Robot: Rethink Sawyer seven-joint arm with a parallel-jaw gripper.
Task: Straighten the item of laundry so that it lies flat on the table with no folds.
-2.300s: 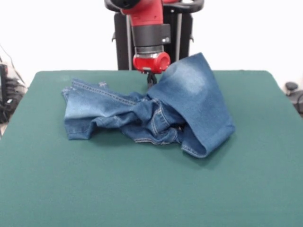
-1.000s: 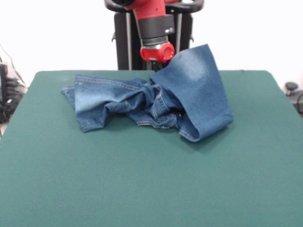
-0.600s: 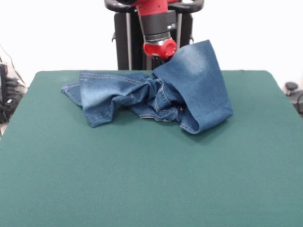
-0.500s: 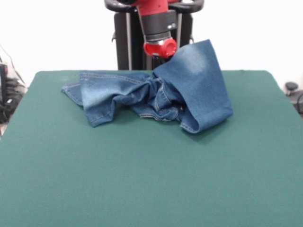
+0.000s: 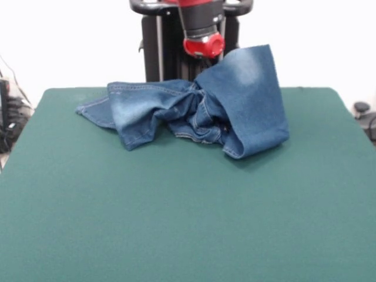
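The arm's red wrist sits high at the far side of the table [image 5: 176, 235], and the gripper [image 5: 200, 69] below it is mostly behind lifted denim, so I cannot tell whether it is clamped on the cloth or merely beside it. The jeans [image 5: 194, 114] lie bunched directly under and in front of the pincer: one faded leg trails off to its side toward the table's edge, while a broad panel stands raised beside the wrist and folds over onto itself. The risk, as I judge it, is that any lift from this bunched middle would drag the whole bundle instead of opening it, or let the raised panel flop back doubled and add a fold. Hidden: the waistband, the pockets, the second hem, and whatever the upright panel covers behind it.
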